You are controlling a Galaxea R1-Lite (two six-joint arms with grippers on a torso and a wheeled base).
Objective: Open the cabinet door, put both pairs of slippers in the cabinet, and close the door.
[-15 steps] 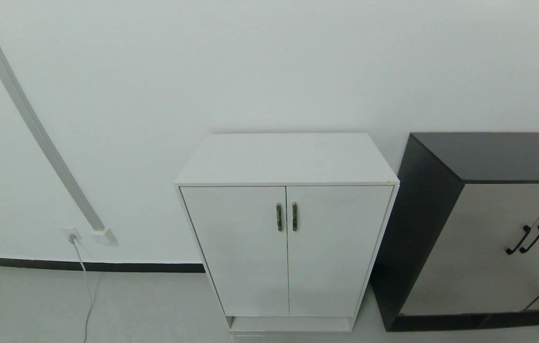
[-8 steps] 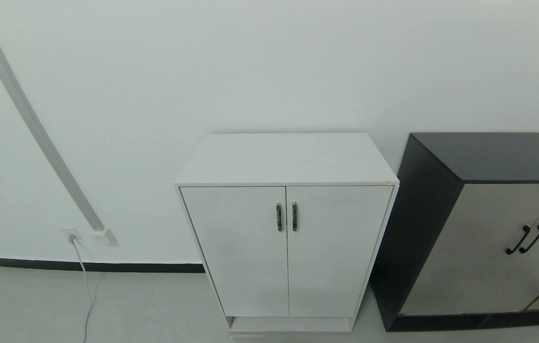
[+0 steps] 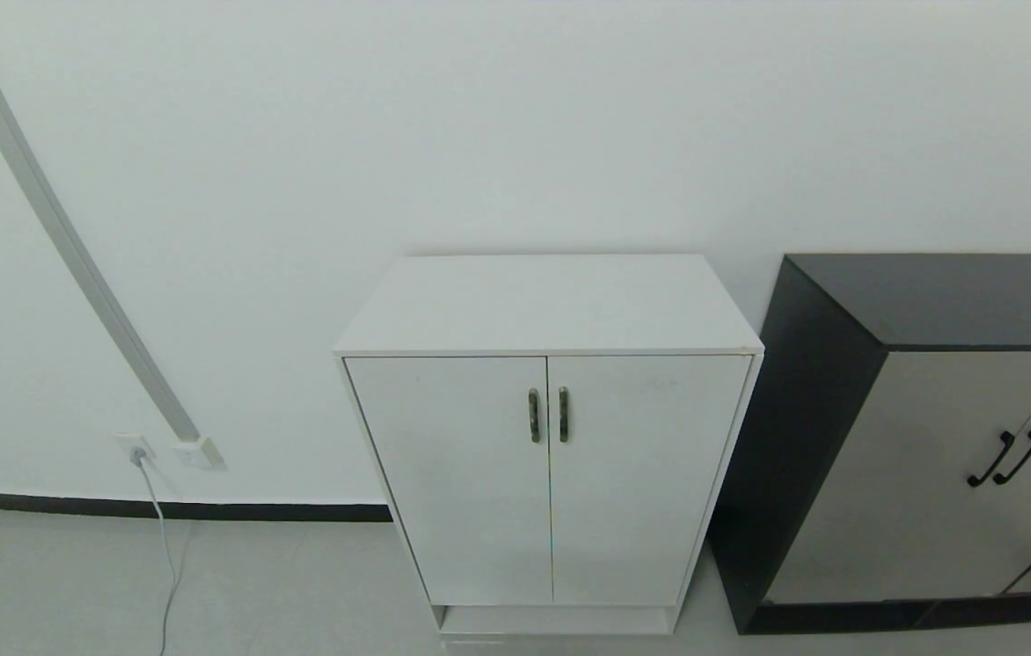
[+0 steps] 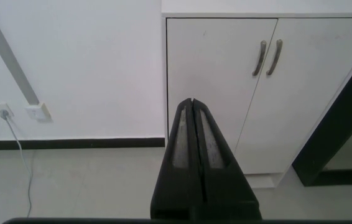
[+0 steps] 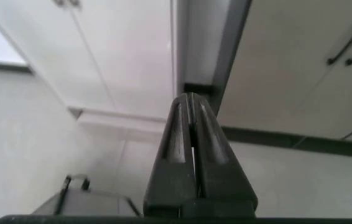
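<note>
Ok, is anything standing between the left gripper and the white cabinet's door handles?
Nothing visible does. In the left wrist view the left gripper, fingers shut, faces the white cabinet across bare floor, and the handles on its closed doors are unobstructed.

left gripper (image 4: 191,102) fingers pressed together, held in front of the white cabinet (image 4: 226,81); both doors closed, handles (image 4: 268,57) side by side.

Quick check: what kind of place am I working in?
Probably an indoor room or entryway storage corner: a white two-door cabinet and a black cabinet stand against a white wall, with a plugged-in wall socket above the grey floor.
</note>
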